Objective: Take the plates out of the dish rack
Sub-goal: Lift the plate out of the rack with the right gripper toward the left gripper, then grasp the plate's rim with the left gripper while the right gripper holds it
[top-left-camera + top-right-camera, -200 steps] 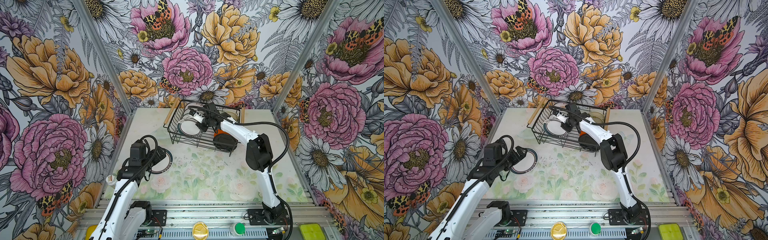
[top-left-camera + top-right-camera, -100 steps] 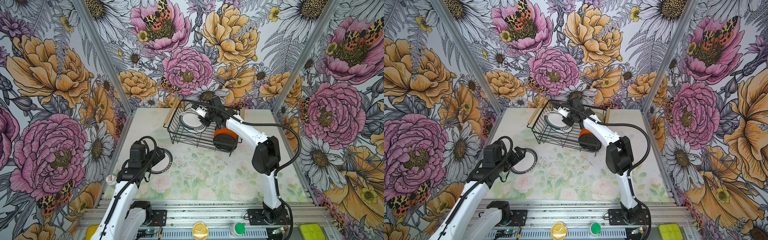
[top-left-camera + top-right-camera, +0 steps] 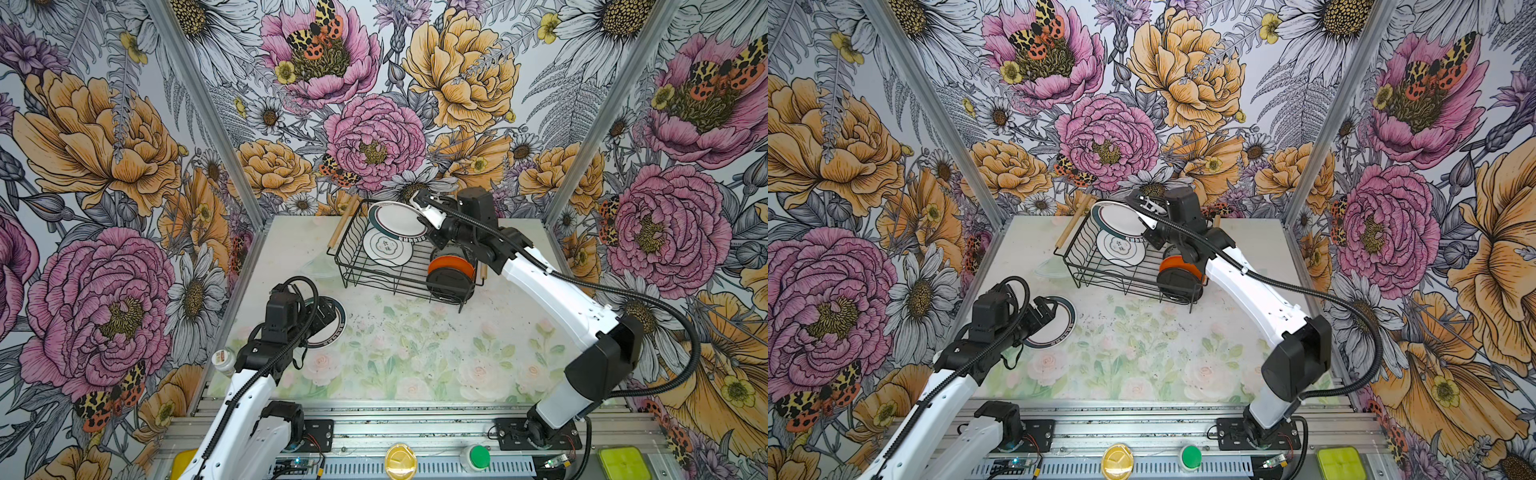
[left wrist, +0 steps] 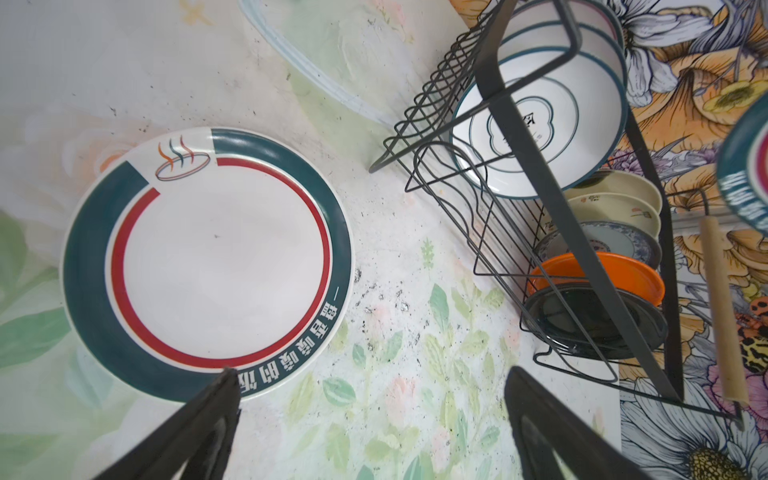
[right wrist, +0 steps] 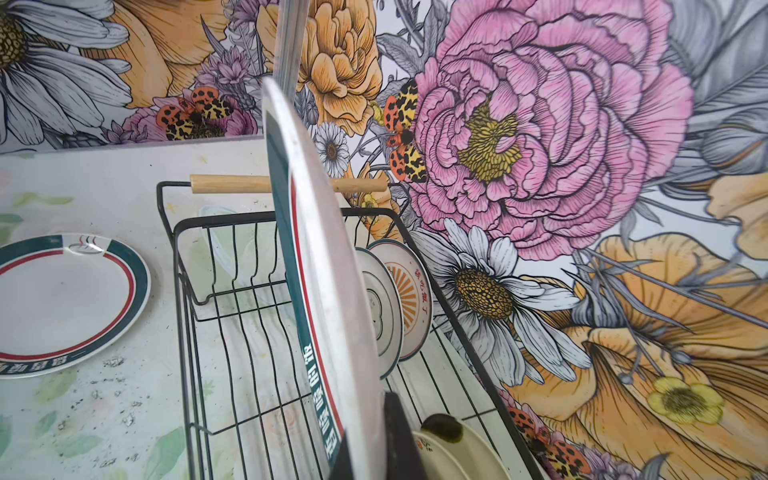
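The black wire dish rack (image 3: pixel 399 291) (image 3: pixel 1117 291) stands at the back of the table with several plates upright in it, among them a white motif plate (image 3: pixel 388 249), an orange plate (image 3: pixel 451 264) and a black plate (image 3: pixel 449 284). My right gripper (image 3: pixel 420 208) (image 5: pixel 368 449) is shut on the edge of a teal-rimmed white plate (image 3: pixel 397 220) (image 5: pixel 328 291), which hangs tilted above the rack's left end. An identical teal-rimmed plate (image 3: pixel 332 328) (image 4: pixel 224 257) lies flat on the table. My left gripper (image 3: pixel 322 316) (image 4: pixel 370 376) hovers open beside it, holding nothing.
A small white-capped bottle (image 3: pixel 222 359) stands at the table's left edge by my left arm. Flowered walls close in on three sides.
My right gripper has lifted the teal-rimmed plate up out of its slot, so it now hangs above the rack. The left arm has stayed almost still.
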Controlling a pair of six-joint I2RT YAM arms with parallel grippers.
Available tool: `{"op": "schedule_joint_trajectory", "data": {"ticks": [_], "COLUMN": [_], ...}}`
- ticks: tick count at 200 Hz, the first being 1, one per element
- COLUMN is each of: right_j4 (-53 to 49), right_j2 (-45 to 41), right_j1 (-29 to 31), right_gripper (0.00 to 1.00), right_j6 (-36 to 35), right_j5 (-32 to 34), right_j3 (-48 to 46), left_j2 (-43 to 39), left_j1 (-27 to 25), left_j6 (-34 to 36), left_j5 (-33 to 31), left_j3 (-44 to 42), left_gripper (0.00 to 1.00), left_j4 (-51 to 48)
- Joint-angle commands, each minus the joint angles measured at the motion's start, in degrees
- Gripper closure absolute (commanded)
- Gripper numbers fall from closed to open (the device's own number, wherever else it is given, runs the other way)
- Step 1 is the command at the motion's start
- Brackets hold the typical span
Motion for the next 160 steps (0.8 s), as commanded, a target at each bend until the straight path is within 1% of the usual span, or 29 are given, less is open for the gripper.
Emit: {"op": "schedule_joint_trajectory", "data": {"ticks": [1,32,53,81,91,103,120,122,140,160], "right_j4": [9.81,9.76,8.69,3.45,2.0,-0.13,-2.56,-2.56,-2.25,-0.43], "right_j2": [-11.14,-25.7,-33.62,-44.09,-47.61,-51.9,-54.54,-54.64,-54.6,-53.93], "right_j1": [0.04,0.22,0.17,0.26,0.27,0.26,0.18,0.17,0.31,1.43], "right_gripper": [1.0,1.0,1.0,1.0,1.0,1.0,1.0,1.0,1.0,1.0], "right_j6": [6.87,15.0,22.35,34.96,39.68,47.26,57.68,57.68,69.2,76.48], "right_j5": [1.77,3.04,1.88,-1.2,-1.42,-0.87,-0.54,-0.55,-1.67,-1.48], "right_j3": [-8.7,-22.12,-29.86,-38.41,-40.85,-43.44,-46.65,-46.89,-51.84,-56.55], "left_j2": [1.32,2.26,1.42,0.18,-0.26,-0.69,-1.07,-1.14,-1.45,-1.54], "left_j1": [-3.59,-9.12,-12.83,-17.04,-18.5,-19.9,-22.4,-22.66,-25.62,-29.07], "left_j6": [-0.1,-0.63,-0.99,-1.4,-1.7,-1.96,-2.45,-2.58,-3.18,-4.03], "left_j5": [-2.92,-3.77,-4.52,-6.17,-6.55,-6.25,-6.08,-6.15,-6.43,-7.01], "left_j3": [1.28,1.25,0.55,0.0,-0.33,-0.99,-2.24,-2.3,-4.1,-5.8], "left_gripper": [0.01,0.01,0.01,0.01,0.01,0.01,0.01,0.01,0.01,0.01], "left_j4": [0.74,2.75,4.85,6.15,6.51,7.46,9.24,9.37,11.98,14.59]}}
